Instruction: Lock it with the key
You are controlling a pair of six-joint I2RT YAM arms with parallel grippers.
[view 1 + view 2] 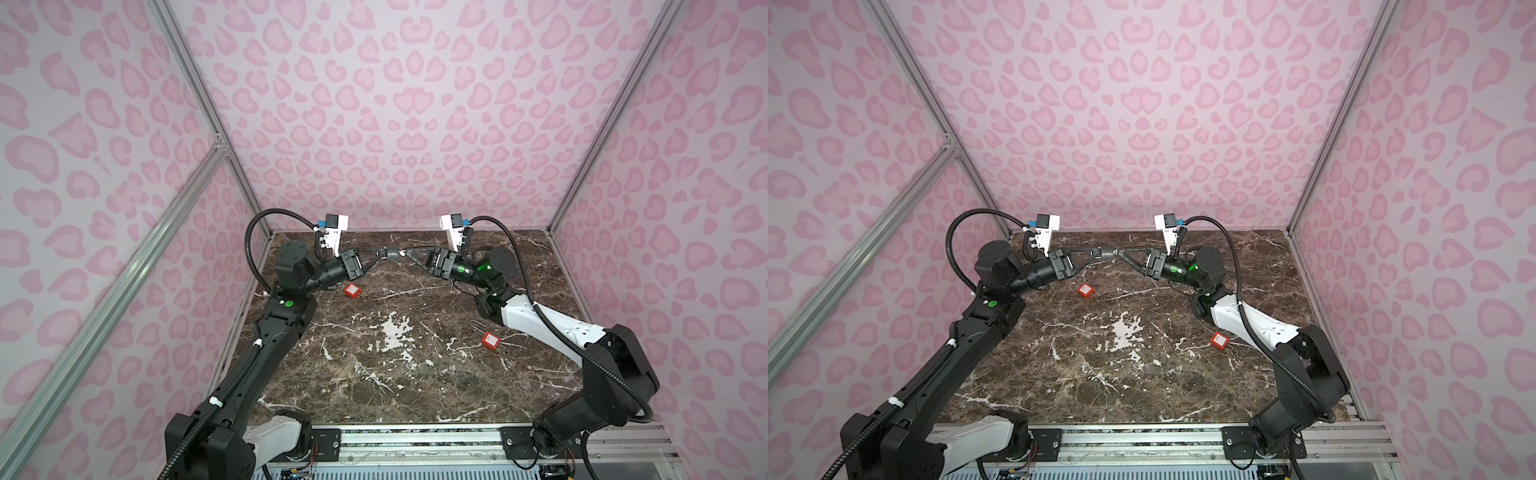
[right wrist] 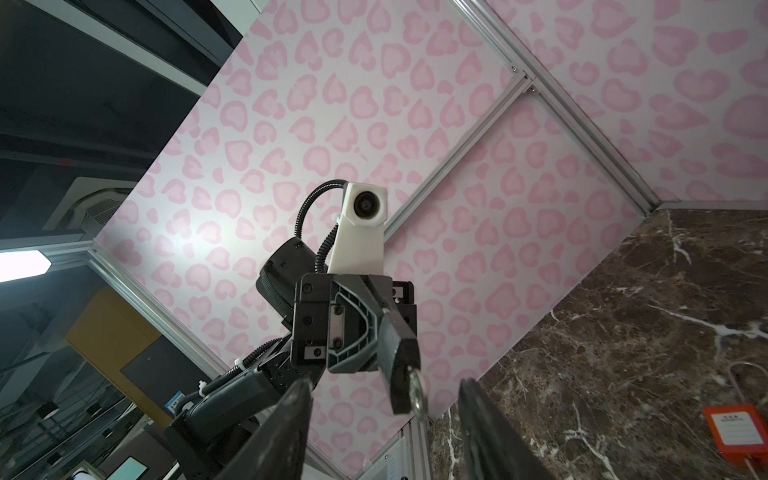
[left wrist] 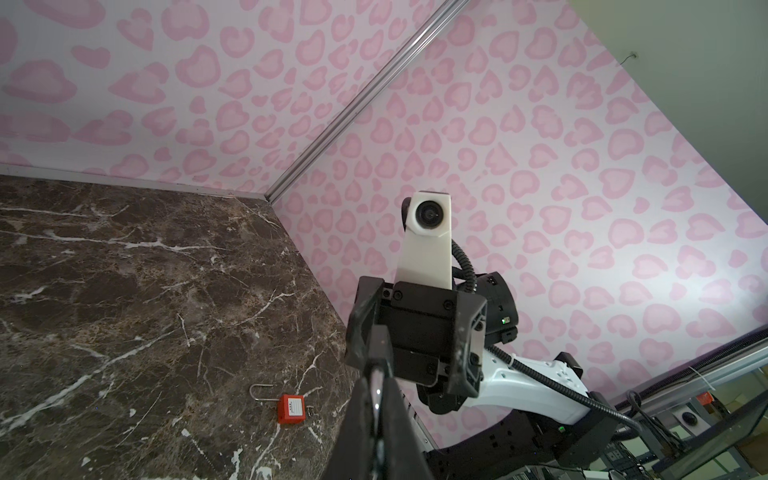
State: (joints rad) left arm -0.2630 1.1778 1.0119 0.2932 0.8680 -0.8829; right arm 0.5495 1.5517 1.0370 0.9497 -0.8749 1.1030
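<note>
Handover, by my reading: in both top views left pincer (image 1: pixel 390 253) and right pincer (image 1: pixel 409 252) meet above the marbled table's (image 1: pixel 415 395) far edge. Left wrist view: left pincer clamps the thin, shiny metal key (image 3: pixel 376 390). Right wrist view: right pincer gapes wide, empty. Next calls for aligning key with a boxy red padlock (image 2: pixel 737 432).

dark marble table (image 1: pixel 415 395), red padlock (image 1: pixel 351 290) lying far left, second red padlock (image 1: pixel 490 340) well apart, right side

Marble tabletop (image 1: pixel 374 374), pink-spotted walls (image 1: pixel 415 104), apparently aluminium frame (image 1: pixel 118 293)
</note>
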